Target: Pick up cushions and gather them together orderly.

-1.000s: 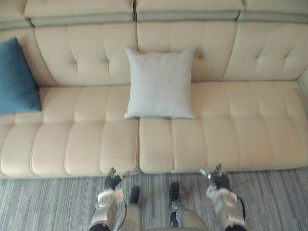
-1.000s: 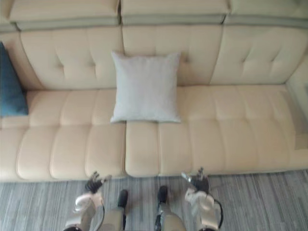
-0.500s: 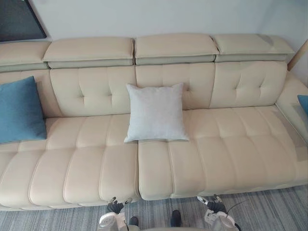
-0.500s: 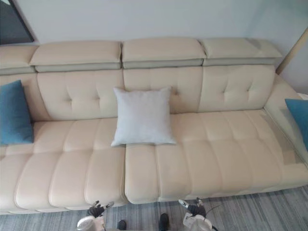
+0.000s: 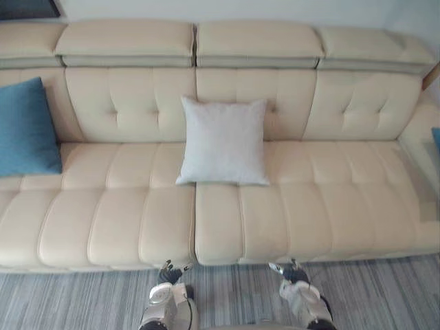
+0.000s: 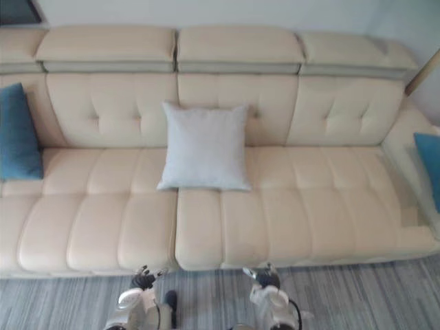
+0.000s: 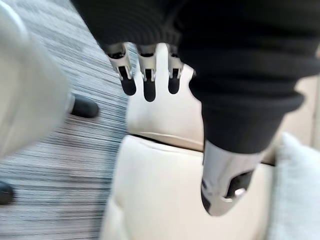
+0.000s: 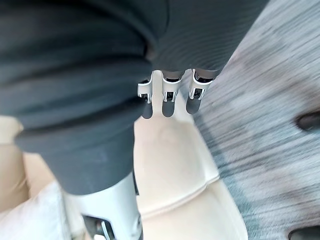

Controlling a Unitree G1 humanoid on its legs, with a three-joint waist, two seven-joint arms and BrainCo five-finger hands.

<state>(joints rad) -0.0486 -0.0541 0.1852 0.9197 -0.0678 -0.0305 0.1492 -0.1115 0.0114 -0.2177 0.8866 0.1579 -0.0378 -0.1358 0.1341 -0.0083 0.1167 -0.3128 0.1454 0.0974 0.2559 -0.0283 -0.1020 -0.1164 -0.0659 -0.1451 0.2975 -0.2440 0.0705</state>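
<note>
Nothing is getting gathered yet: the sofa (image 5: 309, 206) is carrying the white cushion (image 5: 223, 141) mid-back, the left blue cushion (image 5: 26, 127) and right blue cushion (image 6: 430, 165) at opposite ends, while left hand (image 5: 168, 273) and right hand (image 5: 291, 272) are hanging by the seat front, fingers apart, empty.

left hand (image 5: 169, 273): held low in front, uncurled, slack | right hand (image 5: 291, 271): held low in front, uncurled, slack
</note>
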